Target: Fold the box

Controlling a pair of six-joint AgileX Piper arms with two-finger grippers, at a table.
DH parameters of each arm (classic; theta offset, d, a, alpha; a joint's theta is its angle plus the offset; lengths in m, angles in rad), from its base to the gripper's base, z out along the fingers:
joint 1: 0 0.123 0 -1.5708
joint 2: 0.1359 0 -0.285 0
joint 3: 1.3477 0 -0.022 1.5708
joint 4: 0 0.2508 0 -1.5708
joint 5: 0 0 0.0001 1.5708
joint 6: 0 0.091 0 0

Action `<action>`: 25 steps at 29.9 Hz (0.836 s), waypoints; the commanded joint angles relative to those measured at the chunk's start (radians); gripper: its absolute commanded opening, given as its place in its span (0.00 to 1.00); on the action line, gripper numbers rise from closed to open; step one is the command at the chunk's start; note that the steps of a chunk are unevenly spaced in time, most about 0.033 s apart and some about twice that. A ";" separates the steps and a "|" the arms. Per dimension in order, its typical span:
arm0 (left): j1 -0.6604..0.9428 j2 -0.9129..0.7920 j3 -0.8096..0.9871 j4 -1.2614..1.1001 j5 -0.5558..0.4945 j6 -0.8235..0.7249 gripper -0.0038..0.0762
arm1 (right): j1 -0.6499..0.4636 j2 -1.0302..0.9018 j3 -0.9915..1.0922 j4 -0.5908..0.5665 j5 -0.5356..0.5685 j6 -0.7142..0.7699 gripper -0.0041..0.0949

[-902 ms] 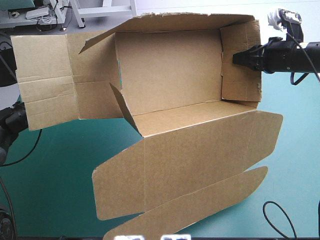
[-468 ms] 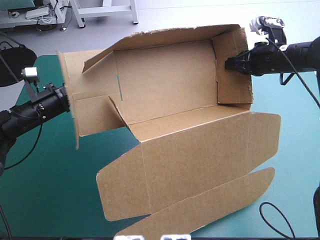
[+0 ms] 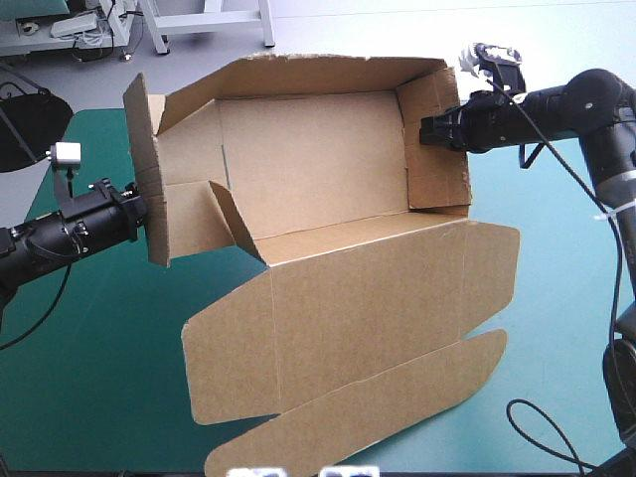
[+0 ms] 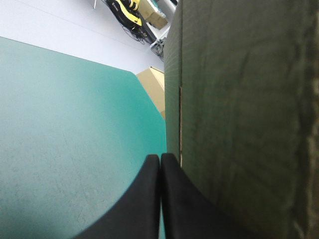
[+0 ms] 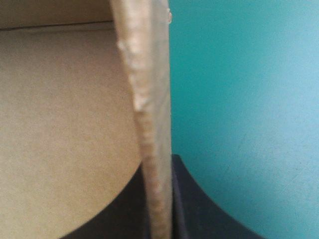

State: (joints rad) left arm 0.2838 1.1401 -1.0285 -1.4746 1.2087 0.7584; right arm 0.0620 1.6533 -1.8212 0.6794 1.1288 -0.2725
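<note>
Holds brown box (image 3: pixel 318 169) mid-surface, nearer far edge, up above teal-green cover (image 3: pixel 89 358): open tray, long walls up, lid and tuck flap flat toward near edge. Clamps R pincer (image 3: pixel 425 131) on right end wall, board betw. black fingers, all but closed. Presses L pincer (image 3: pixel 142 211), fingers together in a point w/ nothing betw., against outside of raised left end flap.
</note>
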 commanded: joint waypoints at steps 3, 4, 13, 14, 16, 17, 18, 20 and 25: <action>-0.003 -0.030 -0.032 0.008 0.084 -0.035 0.04 | 0.037 0.003 -0.025 0.048 -0.076 0.011 0.03; -0.003 -0.030 -0.032 0.022 0.084 -0.041 0.04 | 0.046 0.013 -0.025 0.048 -0.083 0.011 0.02; -0.003 -0.030 -0.032 0.100 0.072 -0.057 0.04 | 0.070 0.064 -0.025 0.041 -0.099 0.009 0.02; -0.003 -0.030 -0.032 0.107 0.069 -0.059 0.04 | 0.070 0.072 -0.025 0.041 -0.099 0.009 0.03; -0.003 -0.030 -0.032 0.111 0.068 -0.059 0.04 | 0.070 0.077 -0.025 0.043 -0.099 0.009 0.02; -0.003 -0.030 -0.032 0.111 0.068 -0.059 0.04 | 0.072 0.079 -0.025 0.043 -0.099 0.007 0.02; -0.003 -0.030 -0.032 0.109 0.068 -0.059 0.04 | 0.075 0.084 -0.025 0.043 -0.103 0.007 0.02; -0.003 -0.030 -0.032 0.109 0.068 -0.059 0.04 | 0.083 0.091 -0.025 0.046 -0.106 0.007 0.02; -0.003 -0.030 -0.032 0.109 0.068 -0.063 0.04 | 0.110 0.113 -0.025 0.046 -0.129 0.007 0.02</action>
State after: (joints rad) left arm 0.2838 1.1335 -1.0293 -1.2808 1.2120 0.7027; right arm 0.1580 1.8074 -1.8201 0.6663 1.0532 -0.2725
